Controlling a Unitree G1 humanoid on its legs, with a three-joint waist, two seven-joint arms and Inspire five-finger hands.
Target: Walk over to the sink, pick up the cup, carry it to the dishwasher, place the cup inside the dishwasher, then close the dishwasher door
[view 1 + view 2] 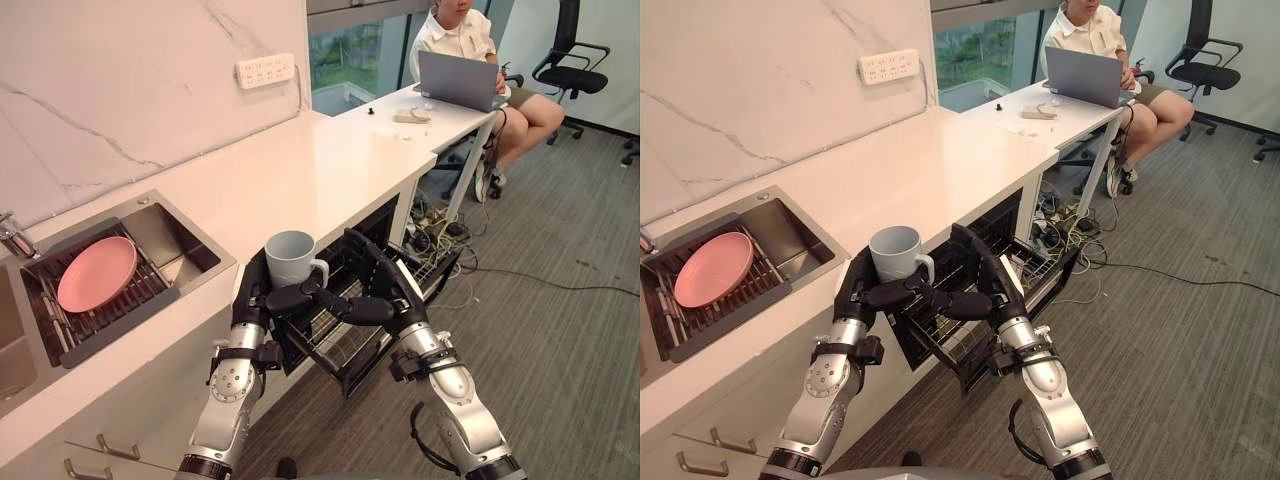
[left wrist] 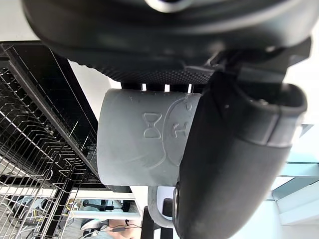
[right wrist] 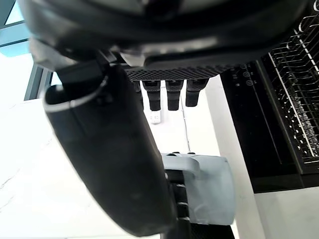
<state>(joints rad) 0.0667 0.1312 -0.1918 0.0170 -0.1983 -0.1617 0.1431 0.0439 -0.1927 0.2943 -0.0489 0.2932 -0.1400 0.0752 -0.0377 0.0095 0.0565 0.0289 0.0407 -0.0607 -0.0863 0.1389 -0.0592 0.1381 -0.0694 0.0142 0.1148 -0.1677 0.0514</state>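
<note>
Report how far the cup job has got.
Done: the pale blue-grey ceramic cup is out of the steel sink and at the open black dishwasher. In hand: the left hand is curled round it above the wire rack, with the right hand open alongside. Left: set the cup in the rack, then shut the dishwasher.

White marble wall (image 1: 120, 100), grey floor (image 1: 560, 370), window (image 1: 345, 60), black office chair (image 1: 575, 72).

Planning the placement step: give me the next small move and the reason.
Probably close the right hand on the pale grey ceramic cup to take it over from the left hand. The left robot hand is curled round the upright cup, which hangs at the white counter's edge above the rack; the right robot hand is open beside its handle.
</note>
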